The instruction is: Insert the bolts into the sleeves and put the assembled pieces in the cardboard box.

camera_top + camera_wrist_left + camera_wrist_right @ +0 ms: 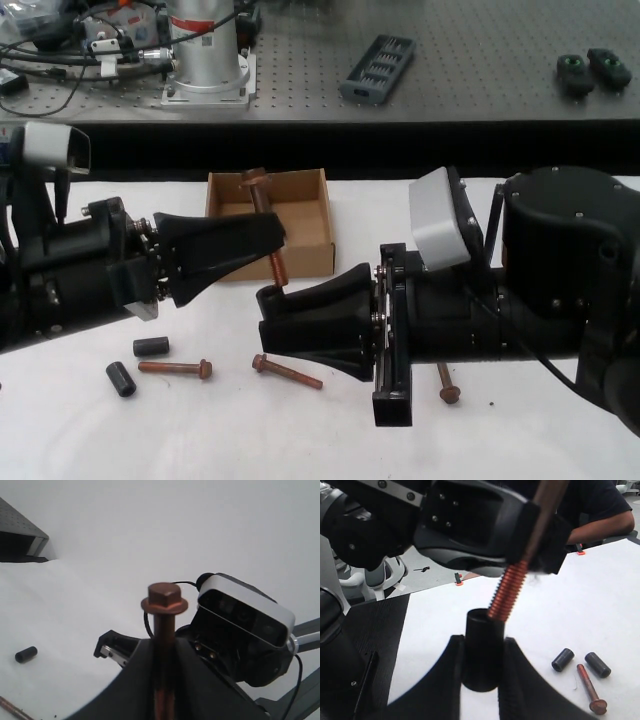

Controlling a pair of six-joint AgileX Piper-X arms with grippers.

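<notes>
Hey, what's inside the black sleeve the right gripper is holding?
The threaded tip of the copper bolt, held by the left gripper, sits at the mouth of the sleeve. The sleeve wall hides how deep it goes.

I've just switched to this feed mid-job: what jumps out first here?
The left gripper holds a copper bolt tilted, its threaded tip at the mouth of the black sleeve clamped in the right gripper, mid-bench. Behind them sits the open cardboard box; loose bolts and sleeves lie nearer the camera.
</notes>
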